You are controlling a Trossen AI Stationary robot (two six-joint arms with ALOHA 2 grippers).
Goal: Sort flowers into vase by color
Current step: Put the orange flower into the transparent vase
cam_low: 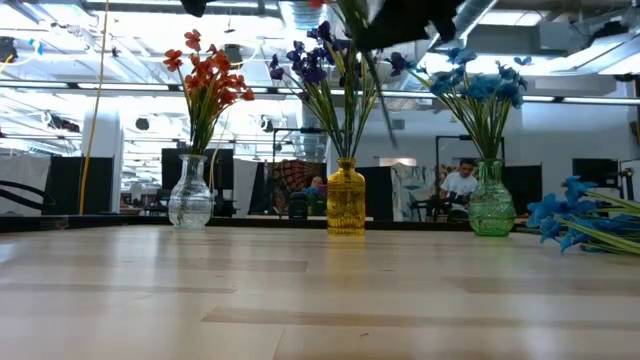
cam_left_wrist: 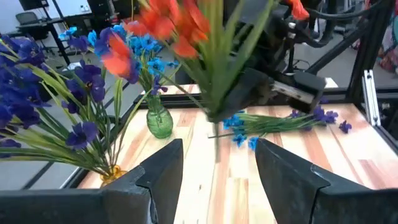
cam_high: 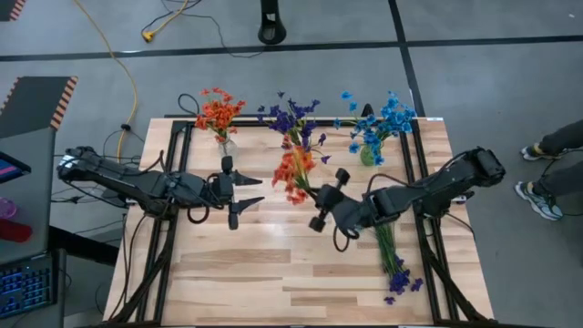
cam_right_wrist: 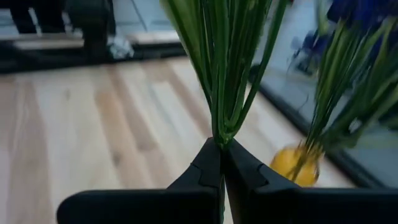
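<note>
Three vases stand along the far edge: a clear one (cam_high: 225, 143) with orange-red flowers, a yellow one (cam_low: 346, 200) with purple flowers, and a green one (cam_high: 367, 153) with blue flowers. My right gripper (cam_high: 314, 194) is over the table's middle, shut on an orange-red sprig (cam_high: 292, 173) that it holds in the air. My left gripper (cam_high: 259, 189) hangs open just left of that sprig, with nothing between its fingers (cam_left_wrist: 163, 171). More purple and blue sprigs (cam_high: 393, 264) lie flat on the table at the right. My right gripper pinches the sprig's bunched green stems (cam_right_wrist: 219, 134) between its two fingers, close to the cut end, a short bit of which (cam_left_wrist: 216, 148) sticks out below. The fingers come from the table's right, slanting slightly down, across the stems. The sprig is lifted clear, its blossoms (cam_left_wrist: 163, 25) uppermost.
Black frame rails (cam_high: 178, 173) run along the table's left and right sides. Bare wood lies in front of both grippers toward the near edge. A person's feet (cam_high: 539, 196) show beyond the right edge.
</note>
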